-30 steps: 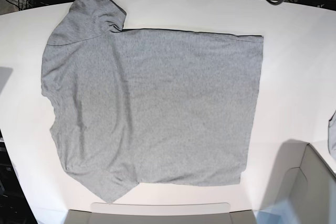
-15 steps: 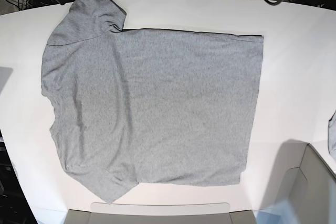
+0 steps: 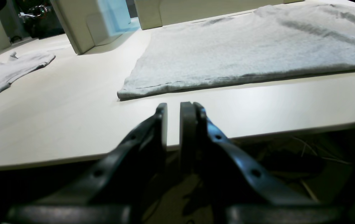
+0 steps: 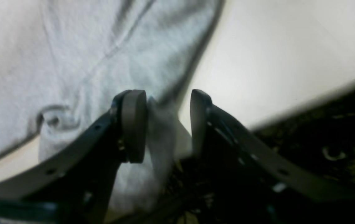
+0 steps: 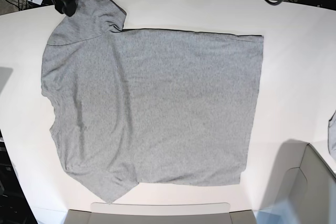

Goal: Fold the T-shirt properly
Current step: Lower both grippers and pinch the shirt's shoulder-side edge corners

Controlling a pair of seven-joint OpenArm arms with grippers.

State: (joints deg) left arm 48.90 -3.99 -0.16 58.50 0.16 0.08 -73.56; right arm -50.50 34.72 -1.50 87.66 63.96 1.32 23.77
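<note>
The heather-grey T-shirt (image 5: 157,103) lies spread flat on the white table (image 5: 294,66), plain side up, with its sleeves at the left. My right gripper (image 5: 65,1) is at the far-left sleeve. In the right wrist view it (image 4: 166,102) is open, with the T-shirt's (image 4: 71,46) sleeve below its fingers and not yet between them. My left gripper (image 3: 173,109) hangs just off the table's edge, facing the T-shirt's (image 3: 243,46) hem corner. Its jaws stand narrowly apart with nothing between them. The left gripper's fingertips just show at the top edge of the base view.
A second piece of grey fabric (image 5: 332,135) lies at the table's right edge, also seen as fabric (image 3: 6,71) in the left wrist view. Cream bins (image 5: 310,182) stand at the near right and a cream bin (image 5: 160,211) at the front. Cables lie beyond the far edge.
My right gripper has come into the base view at the top left and moved over the far-left sleeve. The T-shirt has not shifted.
</note>
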